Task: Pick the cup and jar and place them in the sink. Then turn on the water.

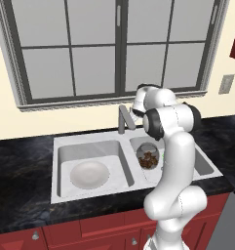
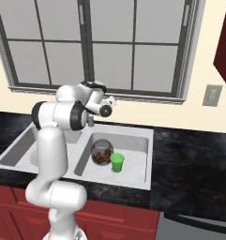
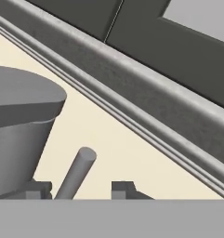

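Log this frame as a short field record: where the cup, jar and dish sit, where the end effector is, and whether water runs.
cup: upright in the sink's right basin, beside the jar
jar: right basin, brown pieces inside
white dish: left basin
sink: double basin in dark counter
end effector: jaws apart, raised at the faucet lever
faucet: no stream visible

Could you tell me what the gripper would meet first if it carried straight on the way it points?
Probably the cream wall under the window sill; the faucet handle sits between the gripper fingertips, though depth is unclear.
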